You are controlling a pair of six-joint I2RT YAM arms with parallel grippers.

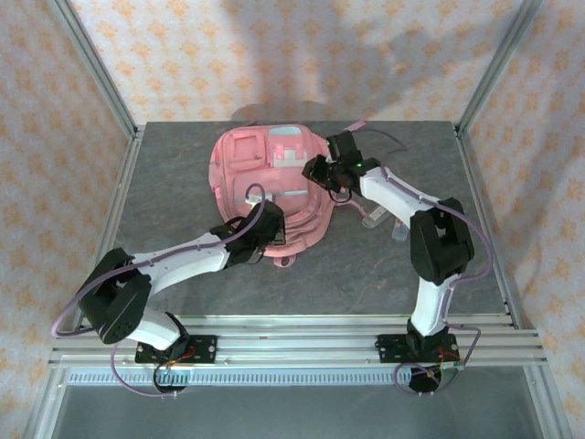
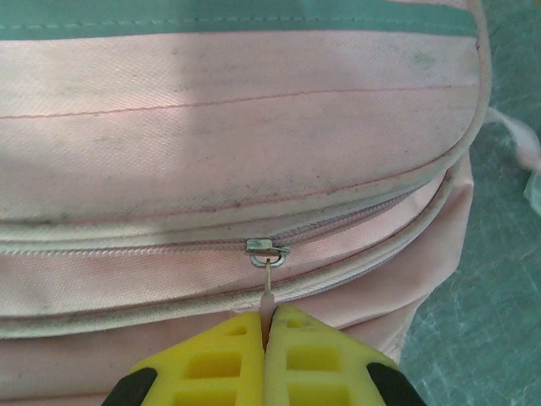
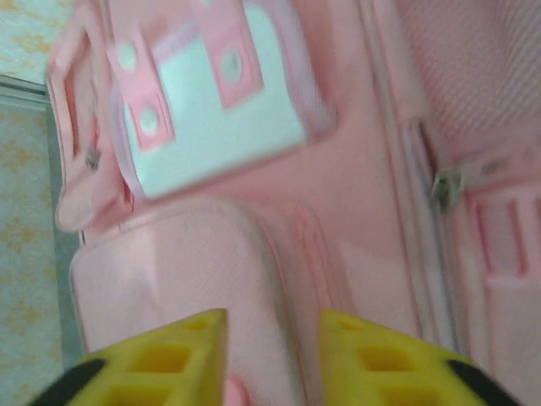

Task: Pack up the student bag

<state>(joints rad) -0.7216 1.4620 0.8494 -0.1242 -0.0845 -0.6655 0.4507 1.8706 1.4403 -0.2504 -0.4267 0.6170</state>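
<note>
The student bag, a large pink backpack, lies flat in the middle of the table. My left gripper is at its near edge, shut on the pink pull tab of a metal zip slider; the zip runs closed on both sides of the slider. In the top view the left gripper sits on the bag's lower rim. My right gripper hovers open over the bag's front pocket, close to the light blue and white patch. From above, the right gripper is at the bag's right side.
Clear plastic items lie on the grey table right of the bag, under the right forearm. A pink strap trails off toward the back right. Metal frame posts stand at the table's corners. Another zip slider shows near the right gripper.
</note>
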